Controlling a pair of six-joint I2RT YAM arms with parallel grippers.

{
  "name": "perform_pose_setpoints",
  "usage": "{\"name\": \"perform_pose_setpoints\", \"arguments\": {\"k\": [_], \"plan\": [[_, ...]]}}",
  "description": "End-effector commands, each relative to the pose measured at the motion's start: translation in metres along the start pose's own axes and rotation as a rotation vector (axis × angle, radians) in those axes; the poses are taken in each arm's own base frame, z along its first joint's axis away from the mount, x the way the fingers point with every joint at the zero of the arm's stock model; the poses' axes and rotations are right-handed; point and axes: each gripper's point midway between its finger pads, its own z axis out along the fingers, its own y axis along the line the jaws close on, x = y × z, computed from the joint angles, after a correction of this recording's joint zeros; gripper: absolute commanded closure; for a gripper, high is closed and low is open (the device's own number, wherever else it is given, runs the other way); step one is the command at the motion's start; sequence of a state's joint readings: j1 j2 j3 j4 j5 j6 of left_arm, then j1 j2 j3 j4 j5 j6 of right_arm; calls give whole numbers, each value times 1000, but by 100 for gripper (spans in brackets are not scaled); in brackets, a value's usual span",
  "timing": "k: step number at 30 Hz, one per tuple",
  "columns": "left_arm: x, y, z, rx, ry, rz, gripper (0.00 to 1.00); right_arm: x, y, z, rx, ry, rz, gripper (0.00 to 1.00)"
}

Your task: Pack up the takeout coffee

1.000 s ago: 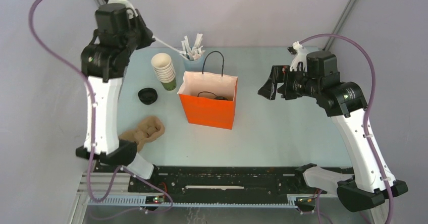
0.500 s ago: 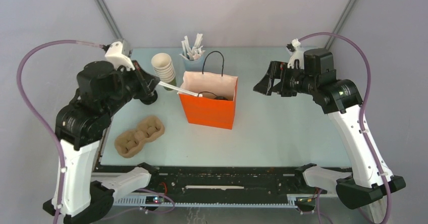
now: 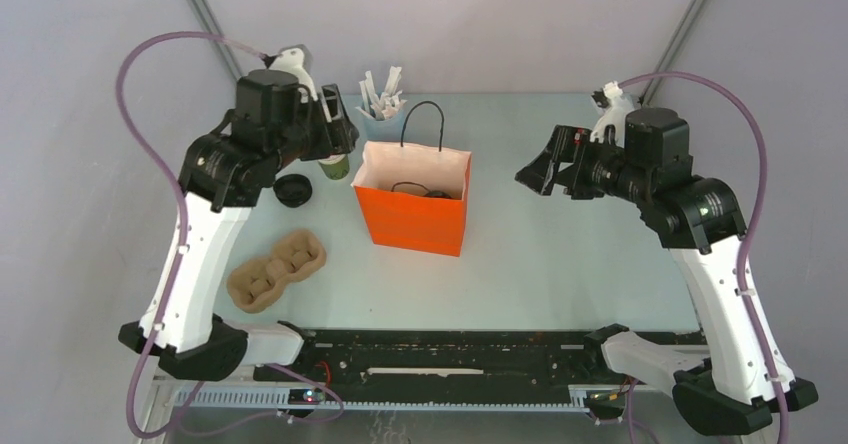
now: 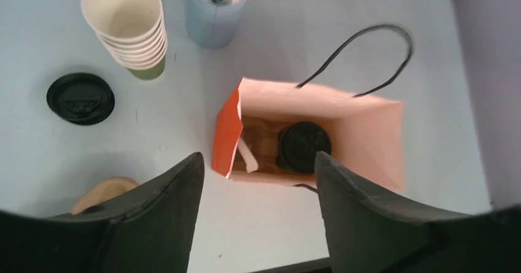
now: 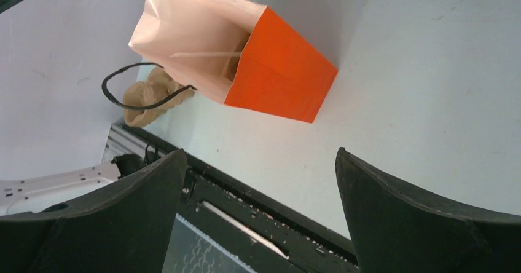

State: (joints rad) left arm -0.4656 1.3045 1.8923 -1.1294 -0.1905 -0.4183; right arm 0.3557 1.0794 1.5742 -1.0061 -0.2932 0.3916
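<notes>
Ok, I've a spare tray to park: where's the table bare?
Right of the orange bag, out to the right claw, and the strip between bag and near rail. Left is crowded: cup stack, loose lid, cardboard carrier, blue stick cup.

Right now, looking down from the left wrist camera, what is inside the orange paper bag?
Inside the orange bag are a round black lid, a white stick to its left, and brownish cardboard at the bottom. What lies under the lid is covered and cannot be seen.

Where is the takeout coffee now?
In the left wrist view, the takeout coffee sits inside the orange bag, right of the cup stack, only its black lid showing.
</notes>
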Motion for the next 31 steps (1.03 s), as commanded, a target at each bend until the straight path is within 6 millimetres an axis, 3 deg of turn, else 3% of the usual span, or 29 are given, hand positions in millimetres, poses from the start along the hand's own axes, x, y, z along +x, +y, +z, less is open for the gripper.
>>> {"name": "perform_pose_setpoints", "arguments": {"k": [1,5,9,13,17,23,31], "plan": [[-49,-5,-59,67,-202,-26,25,-33,4,-29,38,-168,-35,0],[-76,-6,-94,96,-310,-27,18,-70,14,-66,58,-357,-124,0],[-111,-7,-139,143,-489,-43,14,-110,26,-121,103,-558,-199,0],[-133,8,-182,121,-653,-83,12,-143,34,-179,162,-740,-134,0],[-145,25,-215,84,-785,-94,11,-159,47,-215,135,-866,-119,0],[-156,48,-243,-29,-862,-56,8,-172,40,-227,198,-925,-84,0],[-157,51,-242,-48,-860,-52,9,-180,24,-219,291,-914,-18,0]]}}
